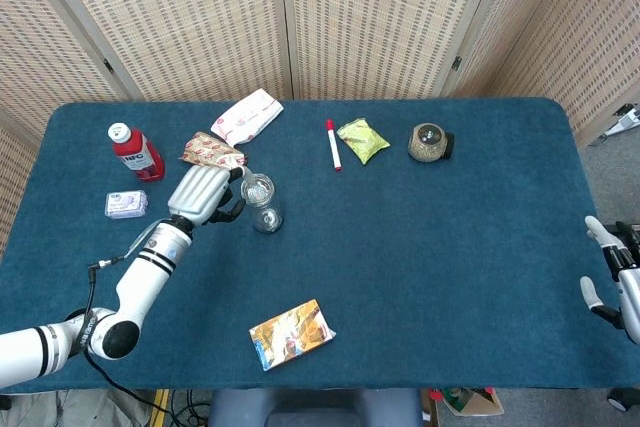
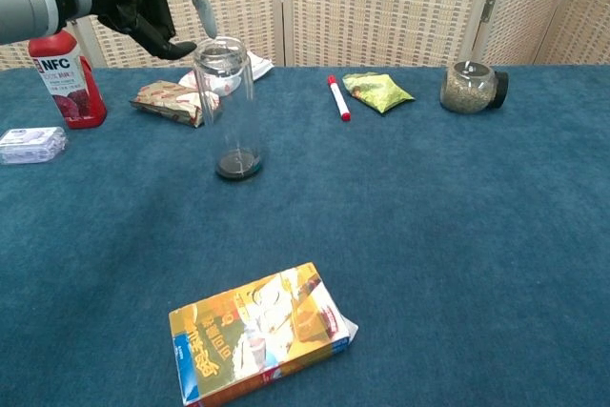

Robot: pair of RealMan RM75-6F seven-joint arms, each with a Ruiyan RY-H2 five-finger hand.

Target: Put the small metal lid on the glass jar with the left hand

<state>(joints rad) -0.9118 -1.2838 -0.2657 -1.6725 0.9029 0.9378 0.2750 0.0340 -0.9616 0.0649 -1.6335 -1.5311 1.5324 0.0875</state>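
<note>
1. Small metal lid (image 2: 221, 48) is sitting on the mouth of the glass jar (image 2: 228, 110); jar is standing upright on the blue worktop (image 2: 429, 197).
2. Left hand (image 2: 143, 2) is hovering just left of the jar top, fingers (image 2: 203, 12) spread, holding nothing.
3. Right hand (image 1: 612, 277) is showing at the worktop's right edge; fingers apart, empty.
4. Red bottle (image 2: 66, 78) is standing far left.
</note>
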